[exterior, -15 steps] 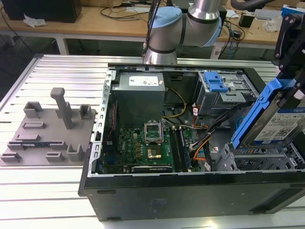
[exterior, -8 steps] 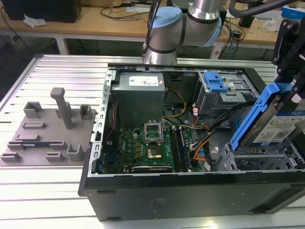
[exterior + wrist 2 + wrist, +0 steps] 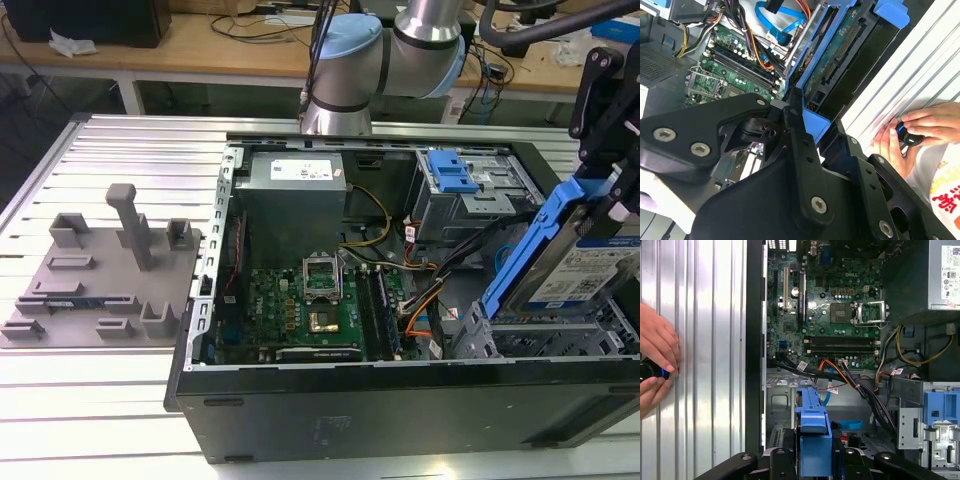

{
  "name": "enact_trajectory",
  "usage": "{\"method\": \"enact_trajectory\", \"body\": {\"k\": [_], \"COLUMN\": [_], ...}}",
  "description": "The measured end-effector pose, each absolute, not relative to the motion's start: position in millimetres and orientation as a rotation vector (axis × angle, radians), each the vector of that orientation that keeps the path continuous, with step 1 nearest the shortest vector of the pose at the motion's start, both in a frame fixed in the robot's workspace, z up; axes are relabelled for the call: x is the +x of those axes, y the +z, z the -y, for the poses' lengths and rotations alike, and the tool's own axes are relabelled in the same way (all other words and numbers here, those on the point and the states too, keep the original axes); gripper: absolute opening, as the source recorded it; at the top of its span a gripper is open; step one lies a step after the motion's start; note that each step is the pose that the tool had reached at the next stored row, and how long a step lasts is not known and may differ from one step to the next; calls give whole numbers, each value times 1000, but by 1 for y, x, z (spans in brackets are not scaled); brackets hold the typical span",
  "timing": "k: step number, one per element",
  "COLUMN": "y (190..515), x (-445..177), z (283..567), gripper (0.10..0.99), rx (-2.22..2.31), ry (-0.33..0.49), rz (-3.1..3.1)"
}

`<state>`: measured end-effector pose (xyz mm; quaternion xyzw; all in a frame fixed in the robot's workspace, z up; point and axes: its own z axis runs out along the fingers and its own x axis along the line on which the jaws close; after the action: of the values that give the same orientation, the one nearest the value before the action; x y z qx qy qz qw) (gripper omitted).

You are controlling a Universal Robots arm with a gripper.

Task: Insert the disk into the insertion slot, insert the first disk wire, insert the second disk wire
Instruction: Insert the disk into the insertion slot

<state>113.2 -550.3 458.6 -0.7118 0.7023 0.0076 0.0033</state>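
My gripper is shut on the disk, a silver drive with a white label in a bright blue carrier. The disk hangs tilted, its lower end just over the insertion slot, the grey perforated cage at the exterior view's right. In both wrist views the black fingers clamp the blue carrier, and in the second the disk shows its green underside. The first disk wire, an orange, red and black bundle, lies loose beside the motherboard. The second disk wire, a light-blue flat cable, curls nearby.
The open computer case lies on a ribbed metal table. A second bay with a blue latch plate stands behind the cage. A grey fixture plate sits at the exterior view's left. A person's hands hold a small black device on the table.
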Motion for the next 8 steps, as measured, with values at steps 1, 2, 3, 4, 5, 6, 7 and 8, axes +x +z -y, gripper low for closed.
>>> {"method": "enact_trajectory", "body": {"k": [1,2,3,4,5,6,7,8], "y": [458,457,456,455,452,451,450,447], "x": [114,114,114,114,114,114,114,114], "z": [550,550,550,550,550,550,550,550], "gripper": [365,365,365,365,365,365,365,365], "rx": [-2231,-2231,-2231,-2231,-2231,-2231,-2231,-2231], "ry": [24,24,24,24,24,24,25,25], "rz": [-2202,-2202,-2203,-2203,-2203,-2203,-2203,-2203]}}
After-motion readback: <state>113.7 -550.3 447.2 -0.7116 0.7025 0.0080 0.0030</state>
